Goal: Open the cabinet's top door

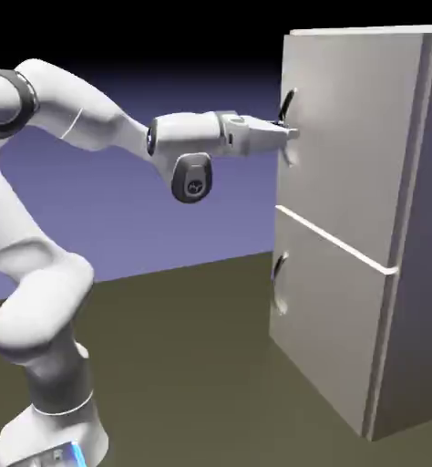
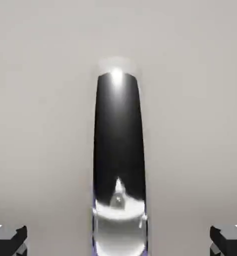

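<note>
Facing the tool [image 2: 118, 241], top door handle [image 2: 119, 140], centred between its spread fingers [image 2: 9, 242]

top door [image 1: 349, 137]: above lower door [image 1: 329, 319] | handles [image 1: 289, 106]: on doors

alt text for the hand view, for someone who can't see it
Close view of the cabinet's flat pale top door, its dark, glossy handle running up the middle. The open gripper shows a fingertip in each bottom corner, clear of the handle.
</note>
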Available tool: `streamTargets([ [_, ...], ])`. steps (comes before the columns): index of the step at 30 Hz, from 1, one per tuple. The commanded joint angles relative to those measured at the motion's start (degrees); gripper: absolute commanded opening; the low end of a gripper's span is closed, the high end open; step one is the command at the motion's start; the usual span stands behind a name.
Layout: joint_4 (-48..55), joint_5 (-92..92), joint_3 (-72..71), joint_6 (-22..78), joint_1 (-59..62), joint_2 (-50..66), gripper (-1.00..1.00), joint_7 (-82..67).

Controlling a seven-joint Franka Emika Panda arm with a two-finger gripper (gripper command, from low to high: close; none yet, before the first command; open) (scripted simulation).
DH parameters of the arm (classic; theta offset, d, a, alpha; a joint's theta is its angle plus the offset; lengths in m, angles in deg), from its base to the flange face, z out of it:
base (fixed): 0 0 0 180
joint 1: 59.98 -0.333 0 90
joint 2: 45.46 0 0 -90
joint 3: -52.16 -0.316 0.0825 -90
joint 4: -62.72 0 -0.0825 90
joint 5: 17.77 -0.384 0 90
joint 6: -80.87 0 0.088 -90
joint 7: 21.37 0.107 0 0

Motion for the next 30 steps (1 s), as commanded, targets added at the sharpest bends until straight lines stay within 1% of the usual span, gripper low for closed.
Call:
streamTargets([
  [1,-1.0,1.7,2.1,0.0,-1.9,-0.4,-1.00,1.0],
  [11,-9.7,19.0,22.8,-0.2,-19.5,-5.5,-1.00,8.4],
  [17,-12.3,19.4,34.0,-0.3,-31.9,-7.4,-1.00,3.1],
  [25,-18.3,32.3,50.6,2.8,-44.6,-16.4,-1.00,3.6],
  [30,-18.3,23.6,56.0,2.2,-54.5,-17.7,-1.00,-7.1],
])
